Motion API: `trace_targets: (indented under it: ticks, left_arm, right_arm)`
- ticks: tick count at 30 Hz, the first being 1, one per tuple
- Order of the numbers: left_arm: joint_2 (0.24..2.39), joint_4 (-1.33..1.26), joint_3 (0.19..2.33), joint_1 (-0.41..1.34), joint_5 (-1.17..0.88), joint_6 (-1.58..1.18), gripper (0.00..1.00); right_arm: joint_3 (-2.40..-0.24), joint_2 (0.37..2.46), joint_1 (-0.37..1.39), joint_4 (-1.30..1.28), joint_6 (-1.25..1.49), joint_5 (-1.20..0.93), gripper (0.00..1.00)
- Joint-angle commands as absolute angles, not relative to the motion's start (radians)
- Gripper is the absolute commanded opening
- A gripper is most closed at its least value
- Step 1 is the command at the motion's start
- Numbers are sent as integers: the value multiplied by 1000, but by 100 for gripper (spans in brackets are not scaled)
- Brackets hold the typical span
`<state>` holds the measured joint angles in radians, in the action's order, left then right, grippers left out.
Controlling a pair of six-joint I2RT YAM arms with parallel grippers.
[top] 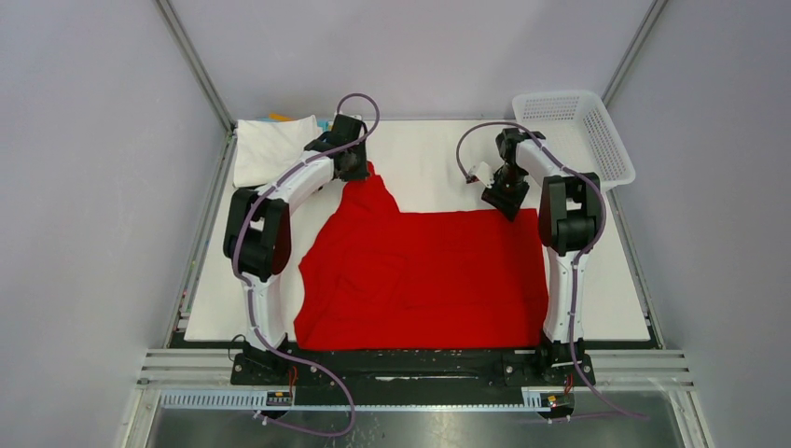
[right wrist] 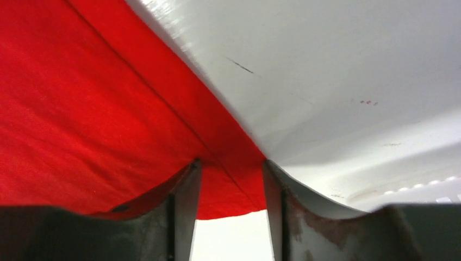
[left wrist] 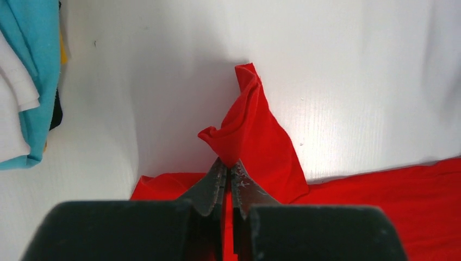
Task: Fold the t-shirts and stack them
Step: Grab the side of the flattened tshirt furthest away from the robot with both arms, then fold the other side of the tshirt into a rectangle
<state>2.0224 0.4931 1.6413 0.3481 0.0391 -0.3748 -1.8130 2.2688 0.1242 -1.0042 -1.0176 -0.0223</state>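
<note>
The bright red t-shirt [top: 429, 271] lies spread on the white table, with one corner pulled up toward the back left. My left gripper [top: 359, 168] is shut on that raised corner; the left wrist view shows the red cloth [left wrist: 255, 136] pinched between the closed fingertips [left wrist: 228, 166]. My right gripper [top: 504, 201] is open at the shirt's back right corner. In the right wrist view the fingers stand apart [right wrist: 231, 163], low to the table, with the red corner [right wrist: 81, 109] lying between them. Folded shirts, a white one [top: 266, 145] on top, are stacked at the back left.
A white mesh basket [top: 597, 131] stands at the back right corner. The left wrist view shows the stack's cyan shirt [left wrist: 38, 65] and white shirt [left wrist: 11, 109] at its left edge. Metal frame rails run along the table's sides and front.
</note>
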Motion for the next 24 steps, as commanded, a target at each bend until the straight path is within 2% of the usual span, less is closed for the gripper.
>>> trace_targets:
  ticks: [1, 4, 6, 7, 10, 11, 16, 24]
  left_arm:
    - [1943, 435, 1627, 343, 68, -387, 0]
    - [1938, 431, 1621, 342, 81, -387, 0]
    - [1939, 423, 1620, 342, 90, -384, 0]
    - [1945, 421, 1623, 341, 91, -384, 0]
    - [1971, 414, 1645, 332, 80, -388, 0]
    - [1981, 417, 1658, 327, 80, -391, 0]
    - [2049, 422, 1740, 299, 68, -391, 0]
    - [2219, 479, 2006, 265, 5, -345, 0]
  right_arm:
    - [-1834, 2286, 134, -1086, -1006, -77, 56]
    - [-1790, 2282, 144, -1066, -1008, -32, 54]
    - [-1773, 2273, 148, -1052, -1005, -22, 47]
    - [-1768, 2269, 149, -1040, -997, -12, 42]
    - [-1785, 2267, 151, -989, -949, 15, 11]
    - [-1792, 2267, 151, -969, -936, 28, 6]
    - [-1836, 2281, 151, -906, -893, 57, 2]
    - [-1879, 2272, 151, -839, -856, 46, 0]
